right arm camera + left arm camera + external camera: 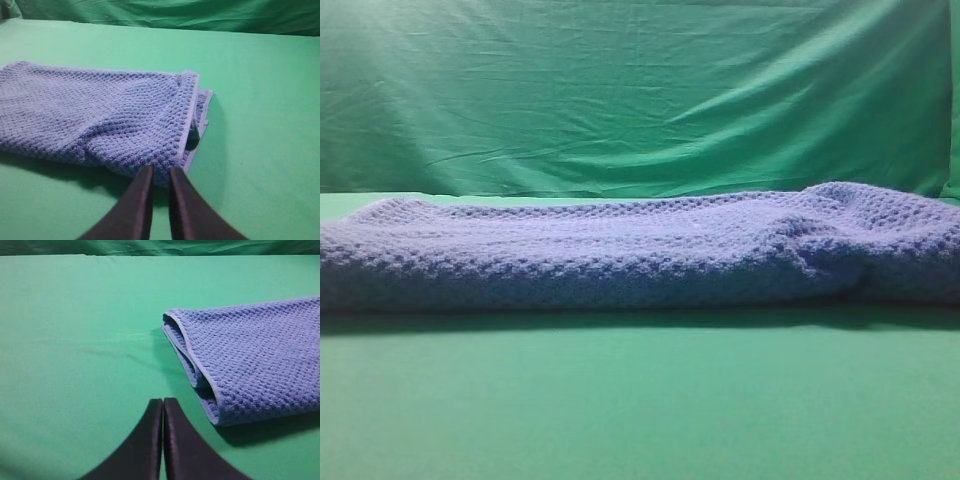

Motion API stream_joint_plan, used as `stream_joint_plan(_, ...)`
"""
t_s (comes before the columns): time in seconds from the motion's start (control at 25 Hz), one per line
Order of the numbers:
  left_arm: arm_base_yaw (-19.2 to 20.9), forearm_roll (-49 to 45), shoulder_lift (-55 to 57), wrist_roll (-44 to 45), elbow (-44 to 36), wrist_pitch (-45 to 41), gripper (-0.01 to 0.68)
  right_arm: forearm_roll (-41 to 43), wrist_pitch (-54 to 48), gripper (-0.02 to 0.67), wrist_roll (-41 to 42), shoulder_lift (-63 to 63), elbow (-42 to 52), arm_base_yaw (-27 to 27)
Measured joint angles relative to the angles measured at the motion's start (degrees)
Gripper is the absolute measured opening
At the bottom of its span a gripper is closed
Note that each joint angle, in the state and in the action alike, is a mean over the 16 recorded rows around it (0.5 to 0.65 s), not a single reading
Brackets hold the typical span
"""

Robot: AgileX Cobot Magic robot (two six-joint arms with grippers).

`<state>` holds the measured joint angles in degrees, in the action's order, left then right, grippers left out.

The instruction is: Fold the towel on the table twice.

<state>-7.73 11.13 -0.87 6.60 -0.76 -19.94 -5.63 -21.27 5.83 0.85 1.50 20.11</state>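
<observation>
The left tool (163, 402) is hovering over bare table (75, 340) with fingers pressed together, holding nothing. The towel (620, 250) is lying folded across the table, layered edges showing. The right tool (159, 171), fingers slightly parted, is sitting at the towel's near corner, before the wrinkled backdrop (620, 90).

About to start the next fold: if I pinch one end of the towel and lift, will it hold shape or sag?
Likely sag: the towel already lies in soft folded layers with a slumped bump near its right end. The thick waffle weave looks grippy, so it probably won't slip from the pads. Layers gape at both ends and may separate when lifted.
</observation>
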Motion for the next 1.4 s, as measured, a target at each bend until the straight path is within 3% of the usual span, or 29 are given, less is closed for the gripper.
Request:
stream_joint_plan(0.68,0.00,0.00,0.00,-0.06,0.00,0.04,0.000,-1.23,-0.23,0.049,-1.51,0.00,0.00,-15.09)
stream_joint_plan(1.4,0.00,0.00,0.00,-0.10,0.00,0.04,0.000,-1.55,-0.37,0.049,-2.33,0.00,0.00,-16.25)
